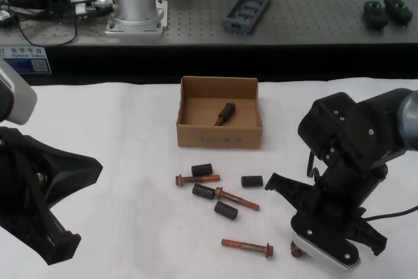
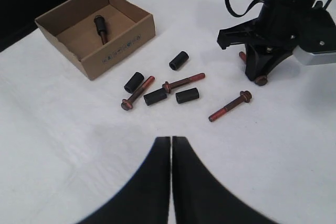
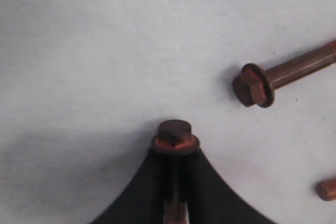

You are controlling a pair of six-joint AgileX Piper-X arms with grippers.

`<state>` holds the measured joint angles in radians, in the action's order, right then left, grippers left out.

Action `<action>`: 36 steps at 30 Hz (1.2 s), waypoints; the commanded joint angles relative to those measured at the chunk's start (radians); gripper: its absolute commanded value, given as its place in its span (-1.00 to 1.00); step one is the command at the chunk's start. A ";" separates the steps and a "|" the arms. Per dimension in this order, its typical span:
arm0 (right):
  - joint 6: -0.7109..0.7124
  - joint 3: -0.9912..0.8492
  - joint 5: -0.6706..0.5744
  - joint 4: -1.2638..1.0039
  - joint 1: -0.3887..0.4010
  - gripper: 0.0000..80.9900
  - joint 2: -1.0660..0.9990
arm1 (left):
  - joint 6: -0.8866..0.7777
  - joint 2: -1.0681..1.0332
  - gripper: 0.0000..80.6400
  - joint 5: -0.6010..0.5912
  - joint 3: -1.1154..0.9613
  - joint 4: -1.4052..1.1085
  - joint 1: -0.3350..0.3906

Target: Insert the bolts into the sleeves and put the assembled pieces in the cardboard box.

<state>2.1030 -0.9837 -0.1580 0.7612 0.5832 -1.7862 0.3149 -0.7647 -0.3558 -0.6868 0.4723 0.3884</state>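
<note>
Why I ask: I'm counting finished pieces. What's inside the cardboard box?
One bolt wearing a dark sleeve lies on the cardboard box floor. The sleeve covers part of its shank; in the high view the near wall hides a strip of floor.

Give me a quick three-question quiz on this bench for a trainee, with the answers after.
1. How many loose sleeves lie on the cloth?
2. True or false: the right gripper has its jaws shut on a bolt.
3. The cardboard box holds: A) nothing, B) one assembled piece, C) three bare bolts.
Key: 1) four; 2) true; 3) B.
</note>
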 commanded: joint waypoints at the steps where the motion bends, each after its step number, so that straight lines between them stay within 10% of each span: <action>1: 0.001 0.003 0.068 -0.016 0.001 -0.93 -0.034 | 0.000 0.007 -0.98 0.008 -0.001 -0.003 0.000; 15: -0.662 -0.001 0.116 -0.247 0.001 -0.93 0.095 | -0.089 0.007 -0.98 0.008 -0.002 -0.003 0.000; 25: -1.605 -0.001 -0.044 -0.070 0.001 -0.93 0.372 | -0.105 0.007 -1.00 0.008 -0.002 -0.003 0.000; 36: -2.021 0.005 -0.085 0.107 0.001 -0.93 0.644 | -0.029 -0.151 -0.16 0.013 -0.002 -0.002 0.000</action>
<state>0.1097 -0.9772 -0.2250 0.8301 0.5880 -1.1709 0.2568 -0.8774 -0.3558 -0.6868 0.4723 0.3884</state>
